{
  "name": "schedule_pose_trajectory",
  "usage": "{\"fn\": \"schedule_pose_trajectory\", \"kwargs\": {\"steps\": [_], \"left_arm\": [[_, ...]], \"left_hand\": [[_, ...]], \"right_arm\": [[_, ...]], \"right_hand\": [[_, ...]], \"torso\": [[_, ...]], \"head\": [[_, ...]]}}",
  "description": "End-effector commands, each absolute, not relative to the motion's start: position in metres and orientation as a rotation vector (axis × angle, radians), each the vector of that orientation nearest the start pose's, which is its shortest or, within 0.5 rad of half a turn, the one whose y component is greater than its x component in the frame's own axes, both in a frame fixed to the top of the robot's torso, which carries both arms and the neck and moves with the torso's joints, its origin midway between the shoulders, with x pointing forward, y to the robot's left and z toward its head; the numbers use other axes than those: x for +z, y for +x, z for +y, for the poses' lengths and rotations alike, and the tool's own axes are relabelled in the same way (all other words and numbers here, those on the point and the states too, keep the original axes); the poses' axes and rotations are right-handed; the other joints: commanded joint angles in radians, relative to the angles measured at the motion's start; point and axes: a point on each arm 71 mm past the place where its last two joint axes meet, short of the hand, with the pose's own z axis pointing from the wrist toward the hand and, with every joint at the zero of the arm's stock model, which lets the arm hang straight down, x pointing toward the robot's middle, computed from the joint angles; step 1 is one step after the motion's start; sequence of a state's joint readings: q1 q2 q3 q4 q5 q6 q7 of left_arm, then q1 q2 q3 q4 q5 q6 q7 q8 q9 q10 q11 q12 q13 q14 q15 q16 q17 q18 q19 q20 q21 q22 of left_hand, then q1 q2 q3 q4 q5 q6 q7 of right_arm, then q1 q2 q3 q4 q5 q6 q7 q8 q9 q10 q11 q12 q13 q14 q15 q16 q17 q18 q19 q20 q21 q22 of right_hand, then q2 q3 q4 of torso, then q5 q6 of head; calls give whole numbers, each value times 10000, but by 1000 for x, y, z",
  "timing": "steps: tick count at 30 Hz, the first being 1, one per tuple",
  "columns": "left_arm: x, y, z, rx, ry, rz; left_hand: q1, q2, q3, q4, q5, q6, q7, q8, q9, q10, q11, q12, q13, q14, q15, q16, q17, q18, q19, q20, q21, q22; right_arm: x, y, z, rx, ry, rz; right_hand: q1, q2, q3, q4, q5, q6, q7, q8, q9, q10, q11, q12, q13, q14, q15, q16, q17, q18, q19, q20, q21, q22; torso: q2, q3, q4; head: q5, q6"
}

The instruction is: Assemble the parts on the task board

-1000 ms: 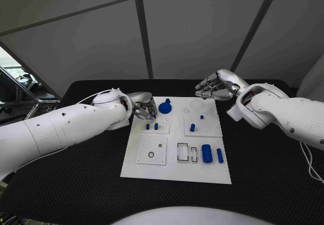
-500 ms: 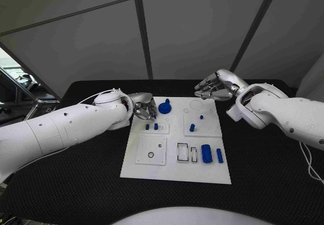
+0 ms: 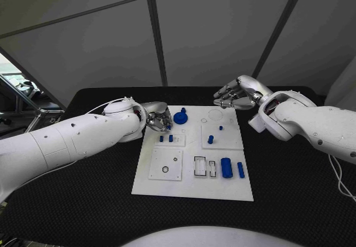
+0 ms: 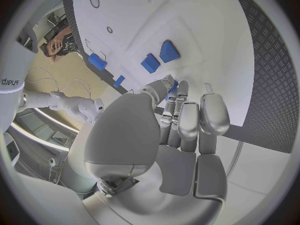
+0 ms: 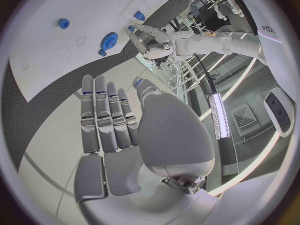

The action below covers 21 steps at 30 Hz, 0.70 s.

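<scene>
Partly hidden, left hand [image 3: 157, 118] fingers curled by blue gear [image 3: 181, 119], grip unclear, right hand [image 3: 236, 94] fingers open, empty.

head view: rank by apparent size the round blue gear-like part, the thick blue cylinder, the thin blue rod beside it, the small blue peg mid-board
1. Thick blue cylinder.
2. Round blue gear-like part, at the board's far left.
3. Thin blue rod, about as long as the cylinder but much narrower.
4. Small blue peg.
Gear versus cylinder is close; the gear lies farther from the camera.
</scene>
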State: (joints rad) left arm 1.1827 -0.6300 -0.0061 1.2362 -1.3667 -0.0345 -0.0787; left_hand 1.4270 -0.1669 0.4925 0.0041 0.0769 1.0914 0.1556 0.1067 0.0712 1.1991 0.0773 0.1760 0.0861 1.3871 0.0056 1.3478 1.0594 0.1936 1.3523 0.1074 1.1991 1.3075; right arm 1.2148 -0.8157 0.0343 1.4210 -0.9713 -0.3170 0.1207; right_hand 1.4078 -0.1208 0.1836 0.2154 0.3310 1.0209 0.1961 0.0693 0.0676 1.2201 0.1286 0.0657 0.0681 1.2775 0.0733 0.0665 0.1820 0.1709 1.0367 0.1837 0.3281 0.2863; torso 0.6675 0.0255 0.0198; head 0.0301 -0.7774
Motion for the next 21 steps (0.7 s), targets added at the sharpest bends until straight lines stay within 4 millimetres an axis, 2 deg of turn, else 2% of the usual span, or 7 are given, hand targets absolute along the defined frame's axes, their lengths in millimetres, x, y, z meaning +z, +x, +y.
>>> {"fn": "schedule_pose_trajectory", "kwargs": {"steps": [1, 10, 16, 21], "left_arm": [[-218, 529, 171, -6378, 1445, 19524], [-218, 529, 172, -6373, 1425, 19500], [-217, 529, 173, -6353, 1379, 19435], [-217, 529, 176, -6299, 1315, 19390]], "left_hand": [[-83, -14, 58, -8, -4, -154, -23, -97, -28, 8, 63, -96, 10, 28, 49, 21, -15, -1033, 33, 41, -44, 509], [-185, -114, 145, -57, -2, -737, -20, -430, -76, 35, 60, -289, 39, 18, 58, 37, -108, -1024, 40, 64, -84, 522], [-263, -193, 175, -76, -4, -1332, -15, -460, -86, 94, 18, -411, 74, 12, 19, 54, -173, -1021, 55, 44, -111, 537], [-313, -236, 147, -66, -4, -1581, -17, -461, -84, 108, 8, -470, 90, 2, 14, 53, -217, -1017, 51, 32, -147, 531]], "right_arm": [[-151, 514, -214, 10066, 2241, 15854], [-151, 515, -215, 10031, 2266, 15851], [-152, 515, -217, 9905, 2304, 15917], [-153, 515, -220, 9607, 2209, 16141]], "right_hand": [[-3, 130, 30, -53, 58, -44, -8, 21, 5, -88, -16, 12, -13, 8, 34, -27, -19, 115, 51, 2, -60, -26], [-7, 127, 30, -56, 57, -47, -7, 19, 4, -93, -14, 10, -14, 5, 35, -29, -25, 114, 56, 2, -70, -33], [-21, 87, 9, -70, 36, -63, 5, 11, 1, -137, 5, -7, -21, -18, 47, -37, -43, 109, 61, 7, -98, -53], [-42, 36, -44, -125, -86, -61, 26, 15, 2, -294, 36, -25, -27, 75, 44, 9, -53, 115, 149, 7, -123, -82]], "torso": [[-13, -5, 14], [-10, -4, 12], [-5, -3, 12], [-12, -4, 14]], "head": [[8, -6], [26, 3], [36, 19], [35, 23]]}}
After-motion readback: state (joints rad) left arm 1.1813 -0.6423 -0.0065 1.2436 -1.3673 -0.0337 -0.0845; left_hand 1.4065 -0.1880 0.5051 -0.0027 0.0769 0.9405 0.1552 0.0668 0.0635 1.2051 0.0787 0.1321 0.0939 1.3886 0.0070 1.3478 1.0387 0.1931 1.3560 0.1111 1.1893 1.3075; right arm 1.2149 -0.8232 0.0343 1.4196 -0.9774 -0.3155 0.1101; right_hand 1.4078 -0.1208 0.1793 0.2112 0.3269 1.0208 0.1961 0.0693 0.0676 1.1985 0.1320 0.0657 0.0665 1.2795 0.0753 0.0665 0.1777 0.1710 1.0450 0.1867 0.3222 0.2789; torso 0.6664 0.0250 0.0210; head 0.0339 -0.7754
